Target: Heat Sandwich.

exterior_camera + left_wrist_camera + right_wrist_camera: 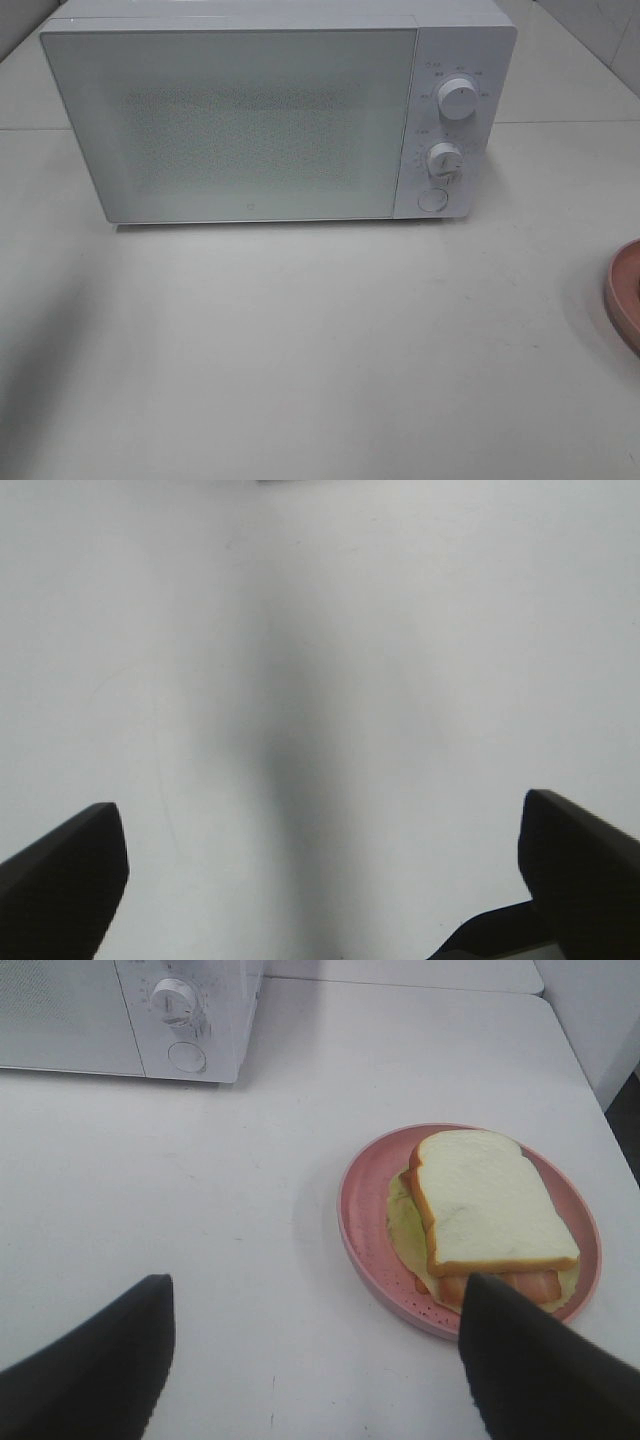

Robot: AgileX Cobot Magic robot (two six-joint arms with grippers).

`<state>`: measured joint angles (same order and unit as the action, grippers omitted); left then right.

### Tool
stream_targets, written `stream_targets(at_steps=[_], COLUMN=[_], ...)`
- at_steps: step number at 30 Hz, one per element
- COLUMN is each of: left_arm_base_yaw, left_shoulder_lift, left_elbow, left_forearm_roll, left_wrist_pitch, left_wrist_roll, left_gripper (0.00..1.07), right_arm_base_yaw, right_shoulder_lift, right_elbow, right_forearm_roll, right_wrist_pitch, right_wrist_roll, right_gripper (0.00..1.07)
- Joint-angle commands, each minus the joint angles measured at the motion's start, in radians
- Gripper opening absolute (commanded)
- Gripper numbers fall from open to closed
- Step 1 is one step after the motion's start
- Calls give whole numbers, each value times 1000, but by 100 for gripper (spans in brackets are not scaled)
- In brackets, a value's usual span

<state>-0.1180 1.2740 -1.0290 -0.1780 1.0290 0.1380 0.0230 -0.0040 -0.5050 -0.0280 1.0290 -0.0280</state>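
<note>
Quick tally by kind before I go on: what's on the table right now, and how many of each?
Microwave: 1, door shut
Pink plate: 1
Sandwich: 1, lying on the plate
Total: 3

Lighting is soft, even and moderately bright, with no glare on the white table point(320, 350); a diffuse grey shadow lies at its left edge in the high view, and a faint one beneath the microwave point(270, 120). The left wrist view shows a blurred vertical shadow band on the surface. Dark fingers point(90, 1370) at both wrist views' edges are out of focus; the high view is slightly hazy.
</note>
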Motion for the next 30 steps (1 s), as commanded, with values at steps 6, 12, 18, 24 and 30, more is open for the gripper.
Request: stream_targets(at_steps=[6, 12, 18, 24, 30], left_arm_base_yaw=[130, 130, 130, 130, 130], left_shoulder_lift=[-152, -314, -431, -583, -715], left_elbow=[182, 316, 425, 523, 533], left_forearm_roll=[4, 29, 29, 37, 75], left_wrist_pitch=[39, 43, 42, 28, 4], left_wrist_roll=[4, 3, 3, -15, -71], left_gripper=[101, 101, 101, 101, 101], right_arm_base_yaw=[-5, -5, -5, -5, -5], right_shoulder_lift=[-26, -26, -26, -26, -26], right_elbow=[2, 2, 2, 2, 2], right_forearm_roll=[1, 1, 1, 1, 1], right_wrist_pitch=[-2, -2, -2, -2, -2], right_wrist_roll=[-1, -1, -1, -1, -1], right_gripper=[76, 76, 76, 76, 76])
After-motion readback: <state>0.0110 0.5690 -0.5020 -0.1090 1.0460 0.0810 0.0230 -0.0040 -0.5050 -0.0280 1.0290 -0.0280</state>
